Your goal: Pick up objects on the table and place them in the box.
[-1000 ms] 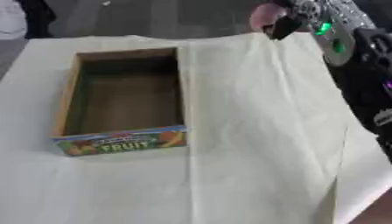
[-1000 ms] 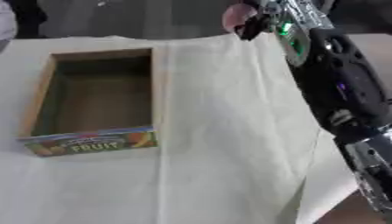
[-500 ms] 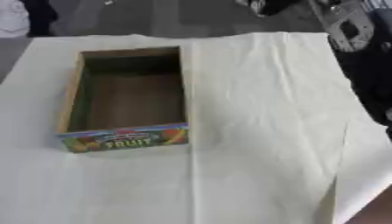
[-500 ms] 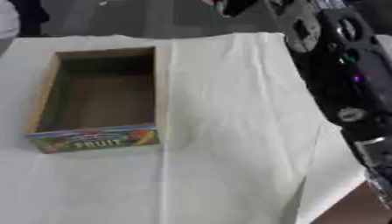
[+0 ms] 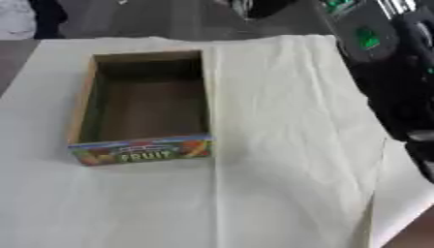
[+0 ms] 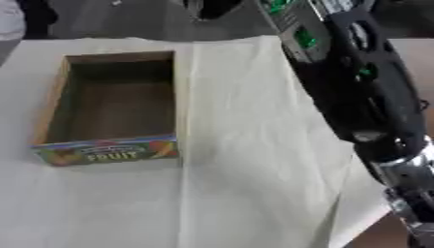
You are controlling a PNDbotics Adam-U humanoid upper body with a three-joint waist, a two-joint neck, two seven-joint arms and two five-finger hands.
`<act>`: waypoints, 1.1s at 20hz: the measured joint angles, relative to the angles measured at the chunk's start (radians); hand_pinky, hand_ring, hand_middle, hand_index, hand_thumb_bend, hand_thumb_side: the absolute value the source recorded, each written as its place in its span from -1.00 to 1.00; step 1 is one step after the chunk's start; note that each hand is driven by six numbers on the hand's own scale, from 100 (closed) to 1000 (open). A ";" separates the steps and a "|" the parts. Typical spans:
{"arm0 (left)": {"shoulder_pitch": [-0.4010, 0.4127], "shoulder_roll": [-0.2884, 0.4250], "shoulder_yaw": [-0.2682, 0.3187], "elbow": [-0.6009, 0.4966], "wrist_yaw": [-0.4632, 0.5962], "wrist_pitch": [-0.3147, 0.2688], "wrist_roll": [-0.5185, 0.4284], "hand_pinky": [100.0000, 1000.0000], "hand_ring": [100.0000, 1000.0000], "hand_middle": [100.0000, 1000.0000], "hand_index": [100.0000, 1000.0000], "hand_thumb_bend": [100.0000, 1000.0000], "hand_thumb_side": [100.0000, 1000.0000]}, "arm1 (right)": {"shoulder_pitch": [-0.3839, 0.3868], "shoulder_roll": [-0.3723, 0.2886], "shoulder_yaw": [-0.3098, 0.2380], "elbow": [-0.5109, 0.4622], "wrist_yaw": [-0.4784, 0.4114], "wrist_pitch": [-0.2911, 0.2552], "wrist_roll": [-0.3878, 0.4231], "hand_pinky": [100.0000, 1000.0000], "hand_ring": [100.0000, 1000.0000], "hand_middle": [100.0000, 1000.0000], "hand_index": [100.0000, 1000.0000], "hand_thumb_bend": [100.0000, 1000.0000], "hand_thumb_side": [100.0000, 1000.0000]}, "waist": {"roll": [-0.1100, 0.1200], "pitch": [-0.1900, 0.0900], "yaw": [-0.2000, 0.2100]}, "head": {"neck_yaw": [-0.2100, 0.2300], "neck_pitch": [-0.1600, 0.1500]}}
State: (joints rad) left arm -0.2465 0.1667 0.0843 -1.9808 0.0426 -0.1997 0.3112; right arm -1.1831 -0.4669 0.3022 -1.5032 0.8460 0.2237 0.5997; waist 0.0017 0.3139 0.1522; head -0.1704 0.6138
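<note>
The box (image 5: pixel 144 104) sits on the cloth (image 5: pixel 280 145) that covers the table, toward the left side, its long axis running away from the robot and its printed end wall nearest. Its inside seems to hold nothing, though the far end lies in shadow. To the right of the box the cloth lies bare. The right arm (image 6: pixel 356 92) reaches along the right edge toward the far side, above the cloth, well apart from the box
</note>
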 measured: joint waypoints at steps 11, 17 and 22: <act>-0.009 0.000 -0.006 0.000 0.002 0.002 -0.003 0.53 0.07 0.12 0.58 -1.00 -0.01 | -0.009 0.148 0.041 0.101 0.010 -0.002 -0.012 0.29 0.53 -0.02 -0.18 -1.00 -0.91 | -0.001 0.001 0.020 | -0.018 -0.001; -0.010 0.000 -0.006 0.000 0.002 0.004 -0.005 0.53 0.07 0.12 0.58 -1.00 -0.01 | -0.009 0.213 0.062 0.171 0.016 -0.007 -0.023 0.29 0.52 -0.03 -0.18 -1.00 -0.93 | -0.004 0.006 0.026 | -0.025 -0.002; -0.011 -0.001 -0.007 0.000 0.002 0.004 -0.006 0.53 0.06 0.12 0.57 -1.00 -0.01 | -0.006 0.251 0.088 0.228 0.032 -0.017 -0.018 0.30 0.53 -0.02 -0.18 -1.00 -0.95 | -0.007 0.008 0.033 | -0.027 -0.005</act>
State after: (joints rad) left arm -0.2576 0.1661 0.0771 -1.9808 0.0443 -0.1955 0.3056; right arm -1.1888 -0.2159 0.3907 -1.2750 0.8785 0.2066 0.5820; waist -0.0056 0.3218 0.1847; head -0.1970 0.6088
